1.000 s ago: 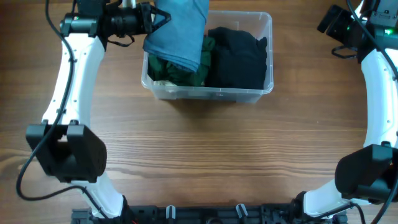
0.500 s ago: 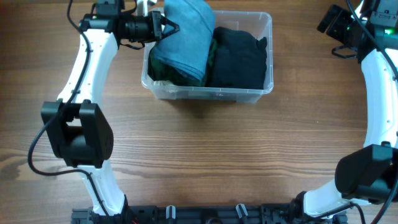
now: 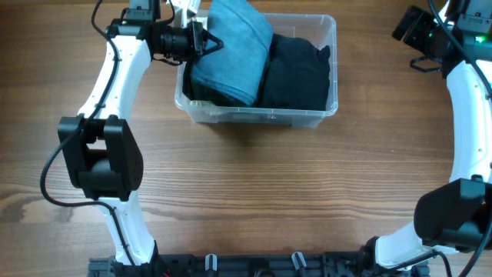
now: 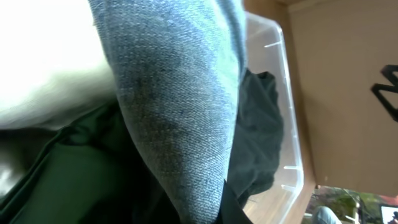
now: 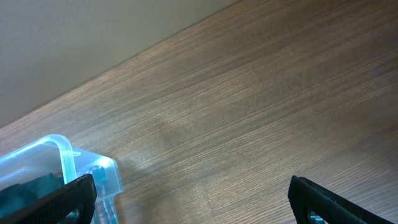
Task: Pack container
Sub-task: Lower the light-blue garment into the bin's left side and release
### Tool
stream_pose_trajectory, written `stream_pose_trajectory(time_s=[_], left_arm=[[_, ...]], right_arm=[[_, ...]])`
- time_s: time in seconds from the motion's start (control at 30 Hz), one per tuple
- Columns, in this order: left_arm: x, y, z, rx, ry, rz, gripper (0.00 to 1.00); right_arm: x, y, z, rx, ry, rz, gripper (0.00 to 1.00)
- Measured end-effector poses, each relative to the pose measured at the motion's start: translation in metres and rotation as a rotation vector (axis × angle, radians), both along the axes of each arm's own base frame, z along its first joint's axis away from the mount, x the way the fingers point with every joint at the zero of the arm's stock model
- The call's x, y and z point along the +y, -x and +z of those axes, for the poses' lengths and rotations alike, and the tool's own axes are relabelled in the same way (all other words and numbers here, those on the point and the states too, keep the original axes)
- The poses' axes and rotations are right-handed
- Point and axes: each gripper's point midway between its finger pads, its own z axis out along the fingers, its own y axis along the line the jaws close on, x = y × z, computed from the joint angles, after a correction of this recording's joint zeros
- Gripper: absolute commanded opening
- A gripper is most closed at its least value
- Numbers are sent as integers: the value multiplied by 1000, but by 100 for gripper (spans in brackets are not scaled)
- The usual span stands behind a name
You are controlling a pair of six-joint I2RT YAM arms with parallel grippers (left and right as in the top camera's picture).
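Note:
The clear plastic container (image 3: 261, 117) stands at the back middle of the table. It holds a black garment (image 3: 296, 69) on the right and a dark green garment (image 3: 201, 92) at the left. My left gripper (image 3: 201, 42) is shut on a folded blue garment (image 3: 231, 54) that lies over the green one inside the left half. The left wrist view shows the blue cloth (image 4: 180, 106) close up, with the green garment (image 4: 62, 174), the black garment (image 4: 261, 137) and the bin wall (image 4: 286, 93). My right gripper (image 5: 193, 193) is open and empty above bare table, right of the bin's corner (image 5: 62, 155).
The right arm (image 3: 469, 100) stands along the table's right edge, with its gripper (image 3: 411, 31) at the back right corner. The left arm (image 3: 108, 85) reaches from the front left up to the bin's left rim. Wooden tabletop (image 3: 254, 192) lies in front of the bin.
My left gripper has moved right and down with the blue garment, which now sits lower and further into the bin's left half. The right arm has not moved.

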Motion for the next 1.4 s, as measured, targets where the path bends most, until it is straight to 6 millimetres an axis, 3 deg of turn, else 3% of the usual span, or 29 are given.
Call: stream_pose_trajectory(time_s=[0.4, 0.6, 0.73, 0.93, 1.2, 1.3, 1.4], left_arm=[[14, 2, -8, 25, -107, 61, 22], [21, 12, 32, -75, -257, 123, 27], [12, 28, 64, -170, -358, 131, 27], [-9, 37, 66, -242, -516, 132, 28], [-10, 2, 87, -465, -646, 208, 24], [-12, -11, 82, -513, -683, 201, 24], [-15, -21, 64, -528, -729, 163, 22]], right_arm=[[0, 0, 0, 0, 0, 0, 100], [0, 0, 0, 0, 0, 0, 100], [0, 0, 0, 0, 0, 0, 100], [0, 0, 0, 0, 0, 0, 100], [0, 0, 0, 0, 0, 0, 100], [0, 0, 0, 0, 0, 0, 100], [0, 0, 0, 0, 0, 0, 100]])
